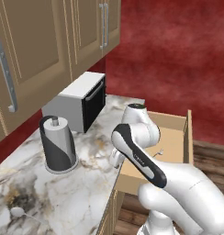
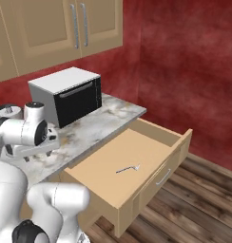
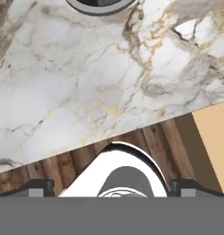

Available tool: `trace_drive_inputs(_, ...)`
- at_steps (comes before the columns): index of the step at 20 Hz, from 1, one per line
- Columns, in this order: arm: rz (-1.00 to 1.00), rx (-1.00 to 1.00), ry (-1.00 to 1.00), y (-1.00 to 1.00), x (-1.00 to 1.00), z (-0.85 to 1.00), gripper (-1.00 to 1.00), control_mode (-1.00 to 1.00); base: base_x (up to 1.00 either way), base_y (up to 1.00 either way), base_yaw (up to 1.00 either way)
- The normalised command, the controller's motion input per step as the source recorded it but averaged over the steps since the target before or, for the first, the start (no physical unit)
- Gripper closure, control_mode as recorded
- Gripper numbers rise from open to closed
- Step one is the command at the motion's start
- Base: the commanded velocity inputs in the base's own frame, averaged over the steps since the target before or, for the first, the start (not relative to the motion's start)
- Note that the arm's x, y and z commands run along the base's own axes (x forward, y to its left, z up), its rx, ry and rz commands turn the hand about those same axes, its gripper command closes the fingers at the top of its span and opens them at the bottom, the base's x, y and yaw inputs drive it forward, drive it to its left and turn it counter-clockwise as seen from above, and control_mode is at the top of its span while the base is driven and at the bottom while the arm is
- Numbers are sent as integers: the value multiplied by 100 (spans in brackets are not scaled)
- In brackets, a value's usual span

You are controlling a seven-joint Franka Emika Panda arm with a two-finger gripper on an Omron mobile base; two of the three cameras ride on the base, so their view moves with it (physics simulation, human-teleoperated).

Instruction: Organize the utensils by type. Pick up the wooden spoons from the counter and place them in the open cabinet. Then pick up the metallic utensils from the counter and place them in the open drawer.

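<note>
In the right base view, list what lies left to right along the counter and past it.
Paper towel holder → toaster oven → bare counter end → open drawer with a metal utensil inside.

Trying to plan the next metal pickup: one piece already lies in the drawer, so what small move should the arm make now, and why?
Probably swing the open gripper along the counter toward the metal spoon at its near-left end. The hand looks down on bare marble at the counter's edge, holding nothing, while the open drawer already holds a small metal utensil.

A kitchen: tan wall cabinets [image 1: 49, 41] are hanging over a marble surface [image 1: 86, 183] carrying a toaster oven [image 2: 68, 95] and a paper-towel holder [image 1: 58, 144].
</note>
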Motion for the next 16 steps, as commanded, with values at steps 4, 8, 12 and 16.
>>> trace_drive_inputs(4,16,-1,-8,63,-28,4,-100,-100,0,0,0)
trace_drive_inputs(8,12,0,-1,63,-15,0,-100,-100,0,0,0)
trace_drive_inputs(12,6,0,0,64,0,0,-100,-100,0,0,0)
trace_drive_inputs(16,5,0,0,72,-5,0,-100,-100,0,0,0)
